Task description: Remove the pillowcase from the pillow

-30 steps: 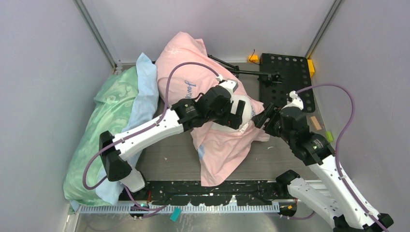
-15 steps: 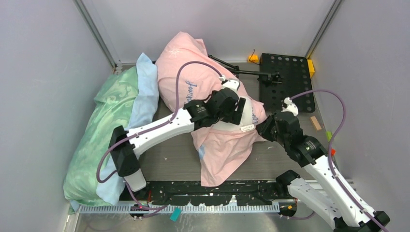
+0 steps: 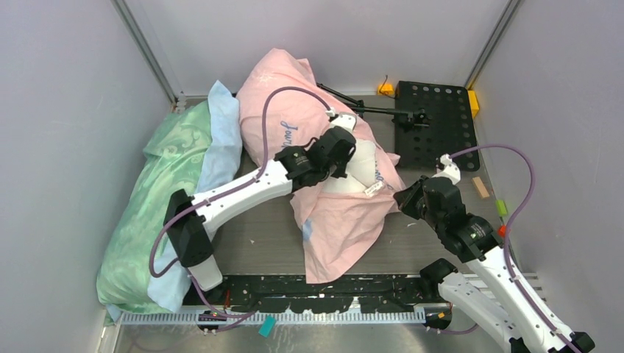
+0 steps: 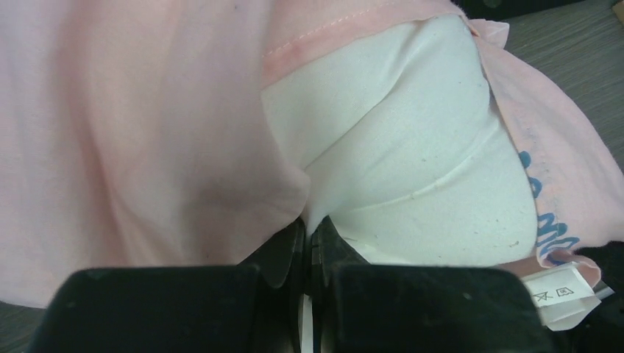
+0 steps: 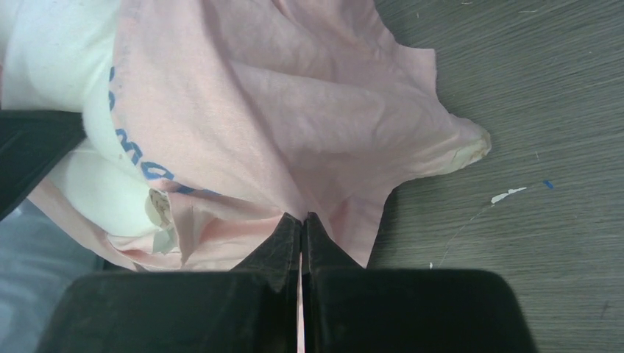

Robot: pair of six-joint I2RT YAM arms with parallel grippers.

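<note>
Pink pillowcase (image 3: 335, 228) newly nipped by right pincer (image 5: 302, 220); left pincer (image 4: 307, 224) closed.

The grey wood-grain table (image 3: 257, 250) carries the pink pillowcase (image 3: 338, 228) in the middle, with the pillow (image 3: 360, 173) partly inside it. A green pillow (image 3: 154, 198) and blue bedding (image 3: 221, 147) lie along the left. A black perforated plate (image 3: 441, 110) sits far right.

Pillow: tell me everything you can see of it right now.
The pillow is plump and plain white, of soft woven-looking fabric with a seam line and a few tiny specks. Only one end shows, bulging out of the open mouth of the pink pillowcase, whose hem lies across it. The rest is hidden inside. A white care tag sticks out at its corner. The left gripper looks shut on a pucker of its fabric beside the hem.
</note>
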